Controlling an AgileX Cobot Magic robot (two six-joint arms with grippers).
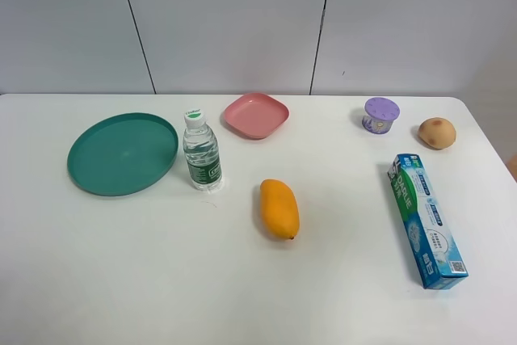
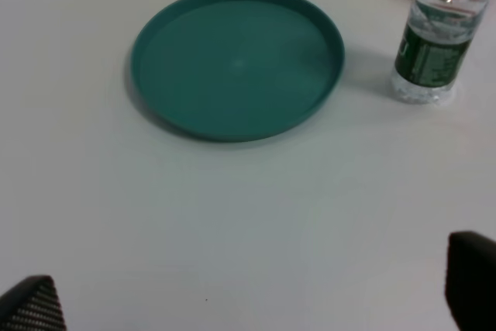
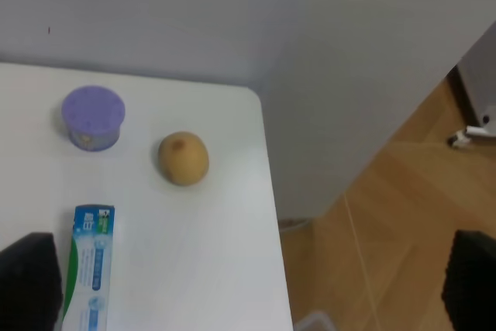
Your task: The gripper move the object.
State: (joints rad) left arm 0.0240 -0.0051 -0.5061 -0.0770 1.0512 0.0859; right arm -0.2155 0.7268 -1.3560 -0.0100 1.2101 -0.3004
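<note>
The object, a small round tan-brown fruit with a reddish blotch, lies near the table's far right corner; it also shows in the right wrist view. Neither arm shows in the exterior high view. My right gripper is open and empty, its dark fingertips wide apart, well back from the fruit and above the table's right edge. My left gripper is open and empty, its fingertips apart over bare table in front of the green plate.
A purple lidded cup stands left of the fruit. A blue-green toothpaste box lies in front of the fruit. A mango lies mid-table. A water bottle, green plate and pink dish are on the left and at the back. The table's right edge drops to wooden floor.
</note>
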